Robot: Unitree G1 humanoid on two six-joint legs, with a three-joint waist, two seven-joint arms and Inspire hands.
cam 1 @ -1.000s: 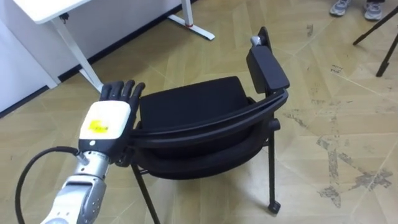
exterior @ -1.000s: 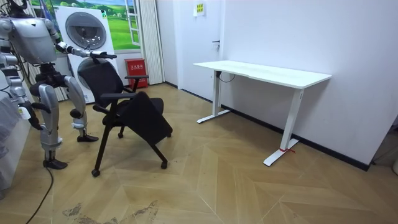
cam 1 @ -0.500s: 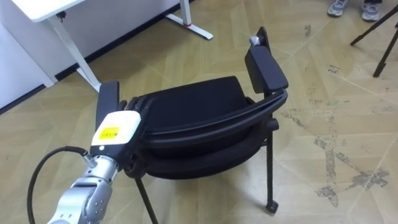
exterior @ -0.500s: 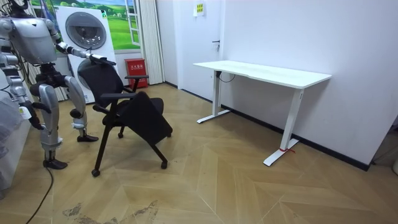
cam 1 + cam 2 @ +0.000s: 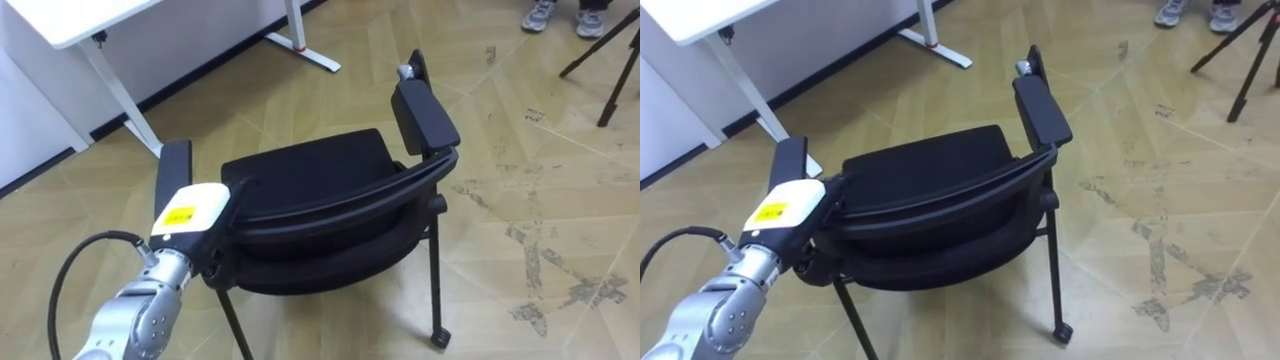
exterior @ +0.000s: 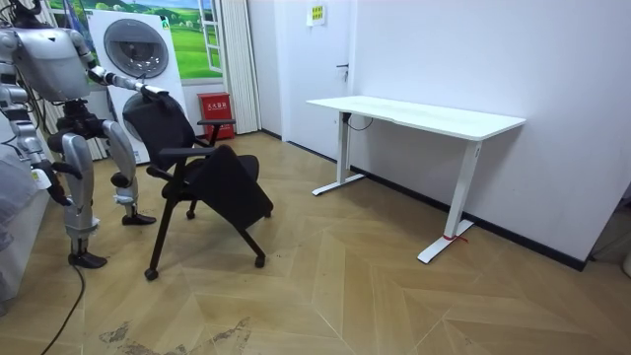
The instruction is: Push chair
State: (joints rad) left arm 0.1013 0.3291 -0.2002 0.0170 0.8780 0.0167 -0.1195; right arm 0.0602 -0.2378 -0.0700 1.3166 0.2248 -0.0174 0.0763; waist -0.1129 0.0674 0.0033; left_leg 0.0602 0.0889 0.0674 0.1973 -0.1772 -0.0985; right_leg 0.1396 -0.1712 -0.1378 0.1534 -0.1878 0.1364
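Observation:
A black chair [image 5: 310, 165] with two padded armrests stands on the wood floor, seen from behind and above; its curved backrest rim [image 5: 340, 205] is nearest me. My left hand [image 5: 188, 210] lies over the left end of that rim, beside the left armrest [image 5: 173, 170]. The right armrest [image 5: 425, 110] sticks up on the far side. In the room view the robot stands behind the chair [image 6: 202, 173] with its left arm stretched to the backrest top [image 6: 148, 92], and its right hand [image 6: 41, 180] hangs at its side.
A white desk [image 5: 60, 18] with metal legs stands beyond the chair, by the wall [image 6: 414, 113]. A person's shoes [image 5: 540, 12] and a tripod leg [image 5: 610, 70] show at the far right. A washing machine [image 6: 133, 49] and a red box [image 6: 215, 106] stand behind the robot.
My left hand has dropped from above the backrest rim onto it, and the left armrest has come into sight. The chair has kept its place in the room view.

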